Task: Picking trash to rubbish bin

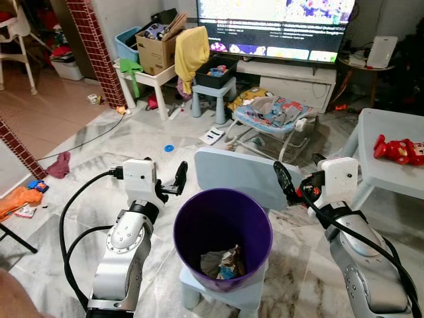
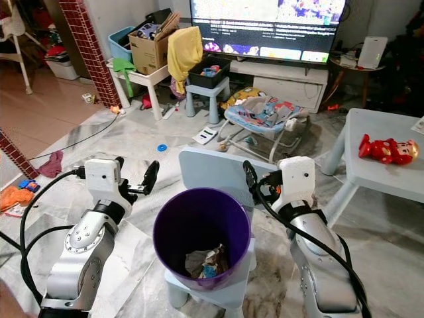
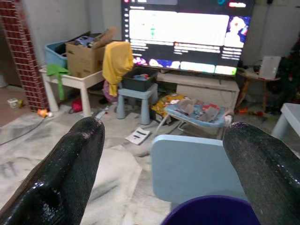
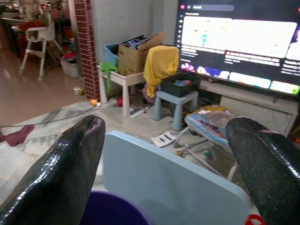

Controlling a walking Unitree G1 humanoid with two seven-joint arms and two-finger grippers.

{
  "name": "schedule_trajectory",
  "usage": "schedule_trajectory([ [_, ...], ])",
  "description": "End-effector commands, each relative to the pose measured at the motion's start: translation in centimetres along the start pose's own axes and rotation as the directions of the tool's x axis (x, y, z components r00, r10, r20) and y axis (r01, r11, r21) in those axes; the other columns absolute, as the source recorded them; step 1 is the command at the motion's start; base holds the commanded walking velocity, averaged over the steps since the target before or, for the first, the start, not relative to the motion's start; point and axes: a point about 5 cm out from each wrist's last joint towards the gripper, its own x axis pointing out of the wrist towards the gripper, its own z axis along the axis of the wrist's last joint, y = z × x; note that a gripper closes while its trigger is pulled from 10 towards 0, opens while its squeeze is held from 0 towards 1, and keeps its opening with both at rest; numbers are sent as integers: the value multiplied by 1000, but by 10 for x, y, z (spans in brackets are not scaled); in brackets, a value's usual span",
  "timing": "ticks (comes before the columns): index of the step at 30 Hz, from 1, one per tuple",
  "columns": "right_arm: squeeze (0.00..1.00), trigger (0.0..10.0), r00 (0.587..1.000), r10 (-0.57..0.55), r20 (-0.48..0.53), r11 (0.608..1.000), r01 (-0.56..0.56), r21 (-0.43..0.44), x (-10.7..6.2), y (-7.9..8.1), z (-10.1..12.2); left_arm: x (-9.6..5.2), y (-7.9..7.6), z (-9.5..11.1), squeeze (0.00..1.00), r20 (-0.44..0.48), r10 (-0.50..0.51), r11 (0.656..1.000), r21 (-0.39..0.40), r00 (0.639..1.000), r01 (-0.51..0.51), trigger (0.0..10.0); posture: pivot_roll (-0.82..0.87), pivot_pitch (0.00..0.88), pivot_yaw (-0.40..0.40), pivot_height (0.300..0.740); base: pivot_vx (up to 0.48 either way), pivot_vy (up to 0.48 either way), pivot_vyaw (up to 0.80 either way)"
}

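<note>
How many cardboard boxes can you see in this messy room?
1. The cardboard box sits on the small white table at the back, left of the TV and beside a yellow cloth. Clutter could hide others.

The rubbish bin (image 1: 222, 236) stands on a small stool (image 1: 228, 295) straight ahead, with trash (image 1: 220, 263) in its bottom. The left claw (image 1: 173, 182) hangs at its left, the right claw (image 1: 286, 183) at its right. A chair back (image 1: 240, 173) rises just behind the bin; a table (image 1: 388, 158) lies farther right.
</note>
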Motion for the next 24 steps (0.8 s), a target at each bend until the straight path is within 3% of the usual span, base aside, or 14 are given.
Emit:
schedule_trajectory([
  [1,0,10000,1000,21,18,1000,-21,0,2,4,6,0,3,-2,0,-19,7,1000,8,1000,-7,10000,-36,0,34,740,0,412,0],
  [14,0,10000,999,27,21,1000,-27,1,3,5,6,0,4,-4,0,-29,11,1000,10,1000,-11,10000,-33,0,36,740,0,399,0],
  [24,0,10000,999,29,19,1000,-29,5,3,6,6,-1,5,-5,0,-31,15,1000,11,999,-15,10000,-30,0,36,740,0,0,0],
])
